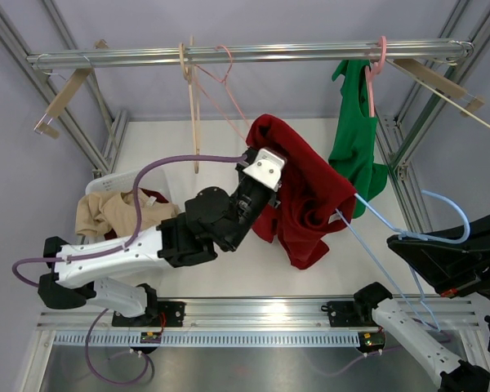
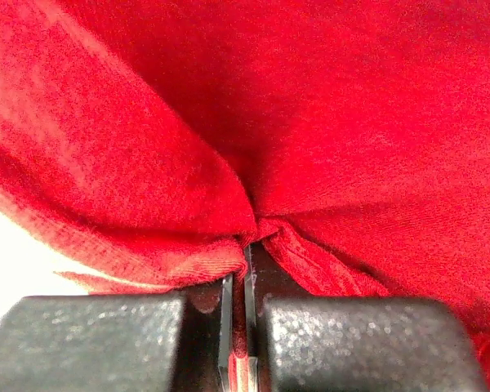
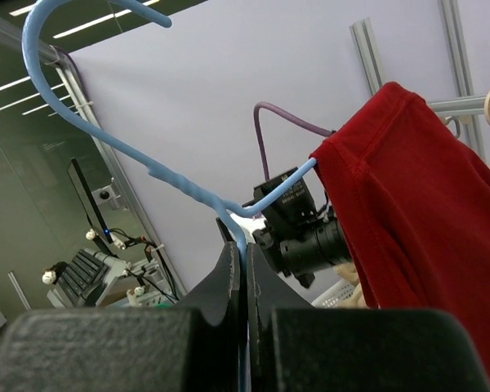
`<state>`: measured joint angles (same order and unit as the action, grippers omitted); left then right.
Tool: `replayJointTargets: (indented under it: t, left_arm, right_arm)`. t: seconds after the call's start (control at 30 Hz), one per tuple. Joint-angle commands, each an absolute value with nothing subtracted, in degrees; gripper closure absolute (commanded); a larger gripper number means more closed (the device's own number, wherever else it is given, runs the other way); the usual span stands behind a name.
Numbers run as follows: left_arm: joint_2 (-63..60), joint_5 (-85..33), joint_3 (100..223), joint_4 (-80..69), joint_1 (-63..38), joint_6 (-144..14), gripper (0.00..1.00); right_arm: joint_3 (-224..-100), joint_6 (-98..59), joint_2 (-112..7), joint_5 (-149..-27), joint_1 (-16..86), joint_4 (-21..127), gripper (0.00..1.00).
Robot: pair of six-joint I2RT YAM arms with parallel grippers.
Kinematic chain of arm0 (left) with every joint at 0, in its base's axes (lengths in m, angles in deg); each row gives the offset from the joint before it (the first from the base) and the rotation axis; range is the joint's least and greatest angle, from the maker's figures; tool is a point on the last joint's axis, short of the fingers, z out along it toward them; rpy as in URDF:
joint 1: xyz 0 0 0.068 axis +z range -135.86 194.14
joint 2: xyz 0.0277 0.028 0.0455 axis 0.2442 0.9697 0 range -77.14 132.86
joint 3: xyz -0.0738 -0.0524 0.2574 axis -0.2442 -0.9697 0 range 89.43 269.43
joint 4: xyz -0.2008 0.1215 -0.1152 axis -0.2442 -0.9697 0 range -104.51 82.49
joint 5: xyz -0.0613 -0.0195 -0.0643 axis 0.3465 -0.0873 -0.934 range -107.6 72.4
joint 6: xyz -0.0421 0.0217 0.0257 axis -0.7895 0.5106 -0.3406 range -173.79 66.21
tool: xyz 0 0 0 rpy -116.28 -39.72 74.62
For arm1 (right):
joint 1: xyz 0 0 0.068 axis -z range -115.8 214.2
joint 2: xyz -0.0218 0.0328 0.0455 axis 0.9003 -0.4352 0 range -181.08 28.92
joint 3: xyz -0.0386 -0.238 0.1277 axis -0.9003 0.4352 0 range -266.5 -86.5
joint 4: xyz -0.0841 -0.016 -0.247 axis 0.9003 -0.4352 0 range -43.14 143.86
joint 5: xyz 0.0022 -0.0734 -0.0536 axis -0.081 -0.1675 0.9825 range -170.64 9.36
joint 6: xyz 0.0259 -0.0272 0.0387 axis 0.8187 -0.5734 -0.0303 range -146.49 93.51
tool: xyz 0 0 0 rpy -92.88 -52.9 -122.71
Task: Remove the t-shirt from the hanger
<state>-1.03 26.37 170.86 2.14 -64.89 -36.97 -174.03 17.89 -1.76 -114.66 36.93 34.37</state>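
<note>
The red t-shirt (image 1: 306,192) hangs bunched in mid-air over one arm of a light blue hanger (image 1: 374,214). My left gripper (image 1: 251,155) is at the shirt's upper left edge. In the left wrist view it (image 2: 245,278) is shut on a pinched fold of the red t-shirt (image 2: 310,122). My right gripper (image 1: 404,238) holds the hanger from the right. In the right wrist view it (image 3: 247,261) is shut on the blue hanger (image 3: 188,192) just below the hook, and the t-shirt (image 3: 425,204) drapes off the hanger's far arm.
A metal rail (image 1: 245,55) crosses the back, carrying a green garment (image 1: 355,139) on a pink hanger, an empty pink hanger (image 1: 229,82) and wooden hangers (image 1: 192,98). A white basket (image 1: 118,181) with beige clothing sits at the left. Frame posts flank both sides.
</note>
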Motion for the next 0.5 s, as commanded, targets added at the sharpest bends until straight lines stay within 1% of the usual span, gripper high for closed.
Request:
replayJointTargets:
  t: [0.0,0.03,0.1,0.13,0.3,0.4,0.43,0.47]
  left_arm:
    - [-7.08,24.06,176.7,1.02,-68.28,-39.82,1.0]
    - [-7.53,24.06,178.1,-2.03,-69.52,-39.29,1.0]
    - [-7.8,22.84,185.56,-8.1,-71.81,-41.38,1.0]
    - [-7.97,21.61,188.11,-14.66,-72.08,-42.26,1.0]
    - [-11.74,19.67,200.49,-28.32,-73.48,-48.51,1.0]
    - [-11.84,19.05,208.15,-33.34,-74.28,-50.09,1.0]
    - [-11.58,19.31,213.48,-36.14,-74.28,-50.01,1.0]
    - [-11.14,20.01,215.71,-37.12,-74.28,-49.14,1.0]
  right_arm:
    - [-175.8,15.45,0.61,-114.48,36.6,31.29,1.0]
    - [-176.24,13.26,1.14,-113.34,36.69,27.35,1.0]
    - [-176.41,11.23,2.81,-110.71,36.69,23.9,1.0]
    - [-176.42,9.3,3.25,-109.74,36.6,19.97,1.0]
    - [-177.11,2.71,7.29,-101.83,36.34,6.34,1.0]
    - [-178.43,1.11,8.26,-97.08,35.29,3.33,1.0]
    - [-178.7,0.59,8.35,-96.12,35.11,2.8,1.0]
    - [-178.96,0.41,8.61,-94.63,34.93,2.71,1.0]
